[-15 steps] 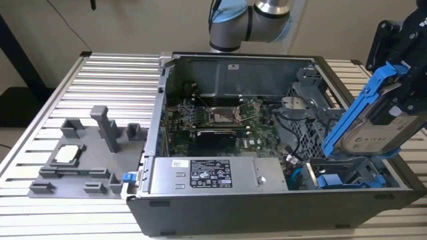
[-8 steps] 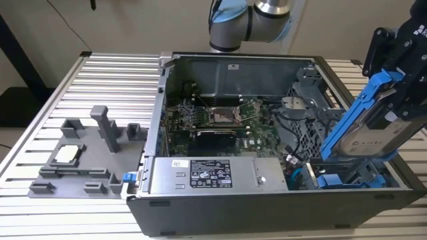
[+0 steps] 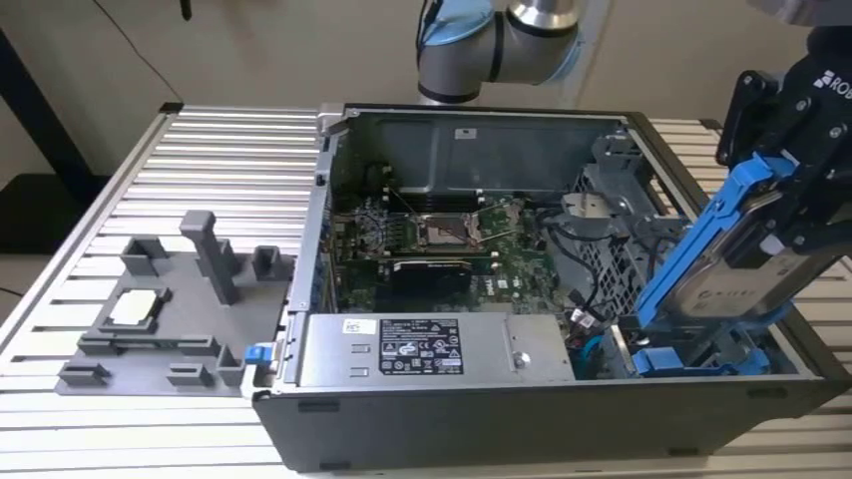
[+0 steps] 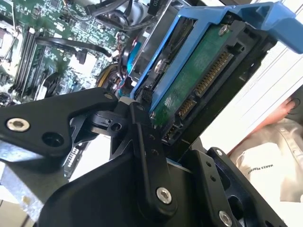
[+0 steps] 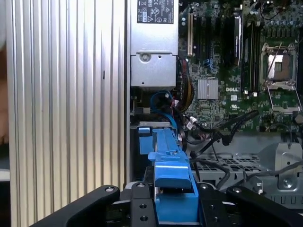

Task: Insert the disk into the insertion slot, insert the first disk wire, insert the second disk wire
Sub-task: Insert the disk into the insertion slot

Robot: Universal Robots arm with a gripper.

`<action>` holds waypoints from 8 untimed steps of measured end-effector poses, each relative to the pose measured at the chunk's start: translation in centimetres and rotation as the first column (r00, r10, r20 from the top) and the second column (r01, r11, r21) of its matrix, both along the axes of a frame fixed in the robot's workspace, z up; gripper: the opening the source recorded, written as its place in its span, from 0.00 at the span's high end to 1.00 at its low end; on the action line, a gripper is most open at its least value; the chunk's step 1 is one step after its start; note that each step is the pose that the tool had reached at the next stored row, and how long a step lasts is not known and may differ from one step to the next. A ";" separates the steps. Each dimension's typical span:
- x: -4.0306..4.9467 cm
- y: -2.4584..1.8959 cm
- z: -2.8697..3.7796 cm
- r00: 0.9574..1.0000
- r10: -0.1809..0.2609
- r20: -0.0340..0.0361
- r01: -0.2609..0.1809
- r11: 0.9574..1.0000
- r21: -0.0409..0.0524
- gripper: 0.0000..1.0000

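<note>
Exterior view: arm (image 3: 500, 45) is cut off at the top edge, and the pincer (image 3: 785, 205) body is clipped at the exterior view's right. The lower end of the disk (image 3: 725, 269) covers most of the insertion slot (image 3: 748, 351), so I can't see its mouth. Second wrist view: a person's sleeve (image 4: 270, 161) runs off the edge. Print on the power-supply box (image 3: 419, 346) is too small for me.

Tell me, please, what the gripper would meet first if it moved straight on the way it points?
Probably the grey sheet-metal insertion slot: the gripper, shut on the blue-framed silver-grey metal disk, points down into it, though depth is unclear.
</note>
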State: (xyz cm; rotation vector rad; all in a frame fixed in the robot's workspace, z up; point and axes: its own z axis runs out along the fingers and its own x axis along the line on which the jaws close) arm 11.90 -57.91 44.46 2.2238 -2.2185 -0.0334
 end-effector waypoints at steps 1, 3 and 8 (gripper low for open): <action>0.01 0.00 -0.13 1.000 0.001 0.000 -0.001 1.000 0.000 0.67; 0.03 0.00 -0.37 1.000 0.004 0.000 -0.004 1.000 0.000 0.67; 0.15 -0.01 -0.82 1.000 0.011 0.000 -0.011 1.000 0.002 0.67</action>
